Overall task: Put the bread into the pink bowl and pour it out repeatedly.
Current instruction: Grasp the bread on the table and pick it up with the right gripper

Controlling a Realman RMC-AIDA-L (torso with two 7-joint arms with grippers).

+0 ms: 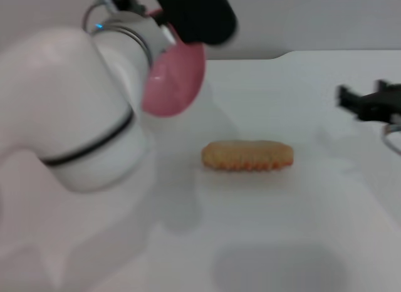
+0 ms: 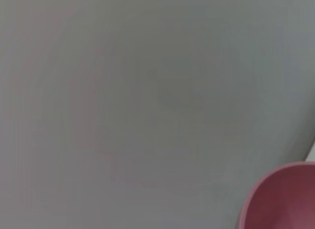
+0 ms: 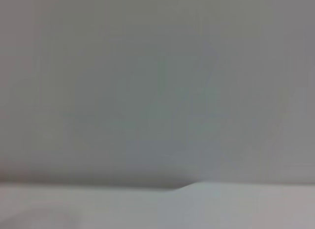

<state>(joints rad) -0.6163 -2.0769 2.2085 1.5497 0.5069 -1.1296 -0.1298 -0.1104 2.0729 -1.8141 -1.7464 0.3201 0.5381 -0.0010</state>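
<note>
Bread flat, long axis left-right

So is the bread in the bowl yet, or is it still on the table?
The bread lies on the white table, so a pour looks done. The left gripper holds the pink bowl tipped in the air. Left: set the bowl down and reload; the right gripper is already moving.

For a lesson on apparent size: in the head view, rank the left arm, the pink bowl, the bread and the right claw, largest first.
1. Left arm, though nearest the camera.
2. Pink bowl, though partly hidden.
3. Bread.
4. Right claw, cut by the frame edge.
</note>
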